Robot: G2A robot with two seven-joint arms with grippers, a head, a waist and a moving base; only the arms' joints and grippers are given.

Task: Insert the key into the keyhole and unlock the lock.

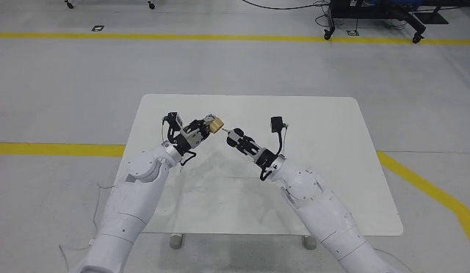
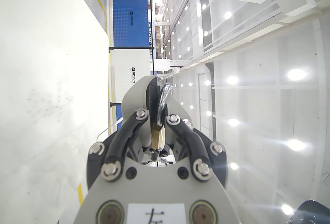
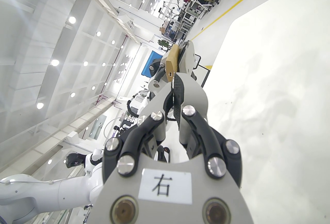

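Left gripper [image 1: 198, 129] clamps one brass padlock [image 1: 214, 125] over the white table [image 1: 330, 170]; right gripper [image 1: 236, 137] pinches one key [image 1: 228, 131], touching the padlock. Left wrist: fingers [image 2: 150, 92] squeeze the shackle [image 2: 163, 97], with a one-character sticker [image 2: 156, 214] below. Right wrist: closed fingertips [image 3: 178, 85] meet the padlock's base, matching label [image 3: 165, 188]. Can't tell if the key's inside.

Top view: high above both arms, facing obliquely down on the worktop [image 1: 330, 133].
Left wrist: close behind left fingers [image 2: 134, 98], facing along them.
Right wrist: close behind right fingers [image 3: 193, 90], likewise.
Shared: the lock [image 1: 215, 125], in all three.
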